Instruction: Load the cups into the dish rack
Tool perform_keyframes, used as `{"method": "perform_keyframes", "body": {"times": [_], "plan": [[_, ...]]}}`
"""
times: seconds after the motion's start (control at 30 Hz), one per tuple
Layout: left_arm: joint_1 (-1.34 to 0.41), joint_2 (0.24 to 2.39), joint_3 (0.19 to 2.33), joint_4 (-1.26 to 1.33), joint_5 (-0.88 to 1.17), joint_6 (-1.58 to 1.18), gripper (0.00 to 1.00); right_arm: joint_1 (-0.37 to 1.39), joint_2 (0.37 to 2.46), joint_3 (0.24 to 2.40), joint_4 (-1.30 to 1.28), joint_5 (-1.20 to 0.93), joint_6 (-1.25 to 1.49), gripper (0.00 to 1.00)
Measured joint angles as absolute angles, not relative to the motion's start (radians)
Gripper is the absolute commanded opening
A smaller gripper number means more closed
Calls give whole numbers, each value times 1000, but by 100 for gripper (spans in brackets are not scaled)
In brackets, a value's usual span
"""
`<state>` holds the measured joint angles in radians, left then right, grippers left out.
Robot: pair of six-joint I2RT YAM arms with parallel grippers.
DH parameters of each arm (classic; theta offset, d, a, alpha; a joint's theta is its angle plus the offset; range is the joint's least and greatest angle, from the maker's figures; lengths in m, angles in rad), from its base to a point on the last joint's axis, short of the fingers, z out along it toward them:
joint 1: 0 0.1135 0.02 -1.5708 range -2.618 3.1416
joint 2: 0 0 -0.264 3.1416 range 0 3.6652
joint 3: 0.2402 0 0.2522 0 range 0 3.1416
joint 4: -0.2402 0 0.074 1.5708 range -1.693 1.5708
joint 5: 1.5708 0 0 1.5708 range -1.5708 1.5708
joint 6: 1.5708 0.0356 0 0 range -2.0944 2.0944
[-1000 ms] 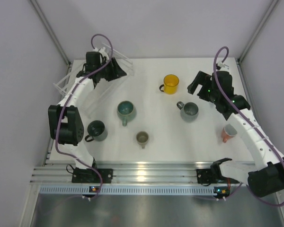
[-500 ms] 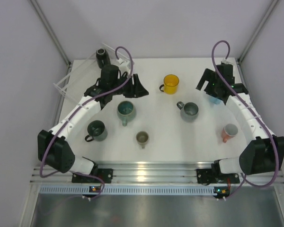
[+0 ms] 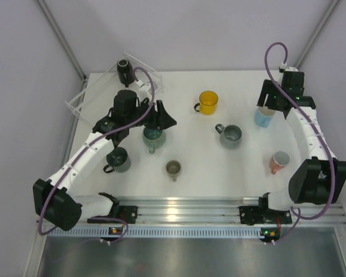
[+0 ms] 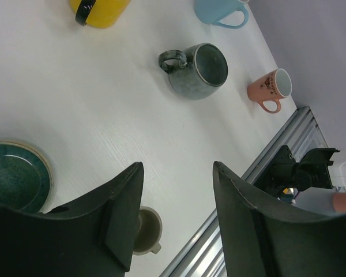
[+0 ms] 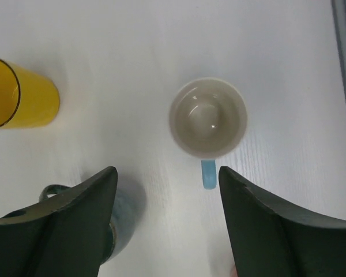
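While a black cup [image 3: 124, 69] sits at the far end of the clear dish rack [image 3: 83, 99] in the far left corner, seven more cups stand loose and upright on the white surface [image 3: 193, 153]. A teal cup [image 3: 153, 135] stands left of centre. A dark green mug [image 3: 117, 160] is nearer my bases, and a small olive cup [image 3: 173, 168] is to that mug's right. A yellow mug [image 3: 208, 102] stands farther back in the middle, with a grey-blue mug [image 3: 230, 134] nearer and to its right. A salmon pink cup [image 3: 279, 161] is near the right edge, and a light blue cup [image 3: 264, 118] stands at the far right.

My left claw [image 3: 161, 120] hovers released over the teal cup's far rim, jaws apart with nothing between them. Its wrist camera shows bare surface in the gap, the teal cup off to one side and the olive cup partly hidden behind one finger.

My right claw [image 3: 267, 103] hangs above the light blue cup, likewise released and empty. From its wrist camera the cup's pale inside faces straight up just ahead of the fingertips, and its blue handle points back toward the gap.
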<state>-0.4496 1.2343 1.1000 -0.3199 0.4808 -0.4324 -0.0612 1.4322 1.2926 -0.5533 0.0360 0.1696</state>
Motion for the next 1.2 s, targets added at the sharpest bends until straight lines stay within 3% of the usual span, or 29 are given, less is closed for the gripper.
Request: {"method": "perform_keyframes", "body": {"times": [0.17, 0.47, 0.97, 1.2], "plan": [[-450, 1223, 1097, -319, 487, -420, 57, -61, 1541, 1349, -563, -97, 37, 63], [-450, 1203, 1085, -319, 486, -409, 57, -61, 1688, 1402, -606, -103, -52, 50], [-450, 1198, 1084, -319, 490, -411, 57, -61, 1837, 1435, -615, -74, -80, 41], [-450, 1182, 1082, -319, 490, -418, 57, -61, 1863, 1436, -613, -80, -86, 23]]}}
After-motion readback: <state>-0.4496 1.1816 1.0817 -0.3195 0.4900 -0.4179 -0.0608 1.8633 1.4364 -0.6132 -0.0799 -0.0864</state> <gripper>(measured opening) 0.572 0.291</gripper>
